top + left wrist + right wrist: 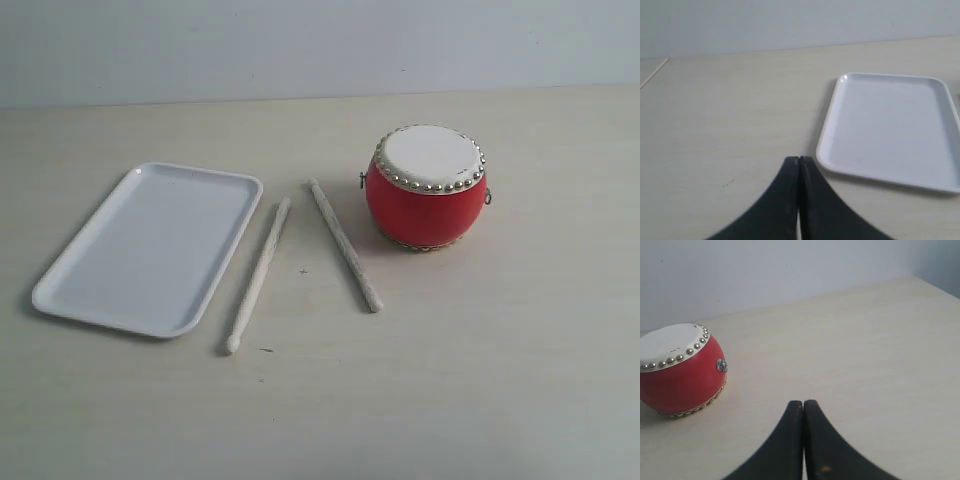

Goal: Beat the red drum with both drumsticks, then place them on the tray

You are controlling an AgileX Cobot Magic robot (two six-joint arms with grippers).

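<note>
Drumsticks [258,275] lie loose on the tabletop [480,380] between the tray [150,245] and the red drum [426,190], so we judge the task to be at its first step: each pincer must open, reach in and take one stick. Left pincer [799,161] and right pincer [803,403] are both closed on nothing. Neither arm shows in the exterior view, we cannot make out either stick from the wrists, and the left wrist view cuts off one end of the tray.

Drumsticks [300,258] lie between tray [60,280] left and drum [425,187] right.

left tool [799,160], right tool [803,404]; black, tapering
</note>
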